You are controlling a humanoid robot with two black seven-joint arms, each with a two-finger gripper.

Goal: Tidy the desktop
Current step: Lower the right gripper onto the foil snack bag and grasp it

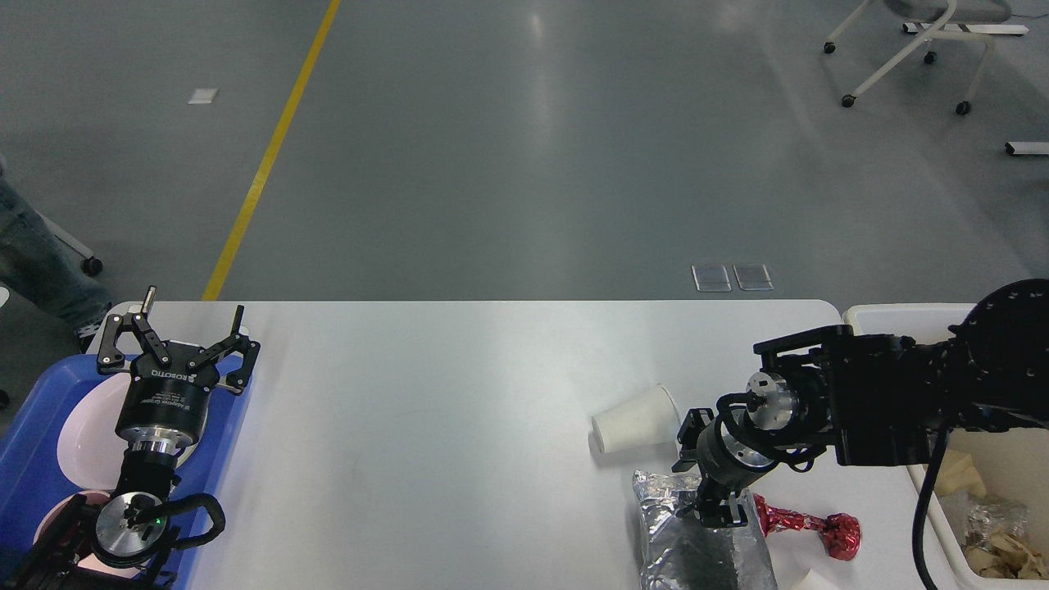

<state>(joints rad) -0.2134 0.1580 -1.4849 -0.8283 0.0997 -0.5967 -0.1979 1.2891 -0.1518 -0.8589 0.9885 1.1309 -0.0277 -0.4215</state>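
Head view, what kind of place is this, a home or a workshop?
Probably a lab or workshop hall: grey floor with a yellow line, a rolling chair, a white desktop.

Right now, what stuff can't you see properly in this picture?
- Right gripper: seen dark and end-on in the head view, so how far it has closed is unclear.
- Silver foil bag: cut off by the bottom edge, partly behind the gripper.
- Cream bin: partly hidden by the right arm.
- Plates in the blue tray: covered by the left arm.
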